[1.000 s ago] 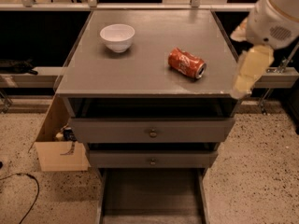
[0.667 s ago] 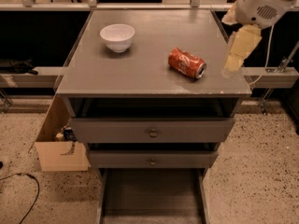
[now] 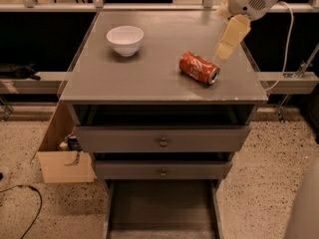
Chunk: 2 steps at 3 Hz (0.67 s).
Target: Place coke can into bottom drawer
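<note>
Gripper (image 3: 223, 52) sits just R of can (image 3: 199, 67), open; you'd best grab across its body, as it's lying flat.

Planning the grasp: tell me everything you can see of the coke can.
The coke can is red-orange with white lettering and a silver end, metal by its look, slightly dented. It lies on its side on the cabinet top, right of centre, silver end facing front-right. Only the top seems to touch it; the end effector hovers close behind its right end.
</note>
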Motion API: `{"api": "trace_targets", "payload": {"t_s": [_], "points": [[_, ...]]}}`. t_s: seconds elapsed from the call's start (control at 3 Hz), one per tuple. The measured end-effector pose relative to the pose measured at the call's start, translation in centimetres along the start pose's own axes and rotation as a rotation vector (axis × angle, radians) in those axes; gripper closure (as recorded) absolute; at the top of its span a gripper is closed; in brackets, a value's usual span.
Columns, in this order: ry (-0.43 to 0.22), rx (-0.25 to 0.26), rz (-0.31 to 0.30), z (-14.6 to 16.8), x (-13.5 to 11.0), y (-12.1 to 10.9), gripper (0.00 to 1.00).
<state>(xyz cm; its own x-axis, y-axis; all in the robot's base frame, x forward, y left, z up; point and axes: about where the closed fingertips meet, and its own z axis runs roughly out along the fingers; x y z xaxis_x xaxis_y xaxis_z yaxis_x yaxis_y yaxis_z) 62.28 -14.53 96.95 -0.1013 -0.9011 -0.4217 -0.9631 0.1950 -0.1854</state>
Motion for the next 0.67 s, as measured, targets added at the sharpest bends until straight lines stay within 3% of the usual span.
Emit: {"api": "trace_targets", "payload": {"t_s": [0.67], "points": [[-0.046, -0.083, -0.006, 6.5, -3.2, -1.2, 0.0]]}}
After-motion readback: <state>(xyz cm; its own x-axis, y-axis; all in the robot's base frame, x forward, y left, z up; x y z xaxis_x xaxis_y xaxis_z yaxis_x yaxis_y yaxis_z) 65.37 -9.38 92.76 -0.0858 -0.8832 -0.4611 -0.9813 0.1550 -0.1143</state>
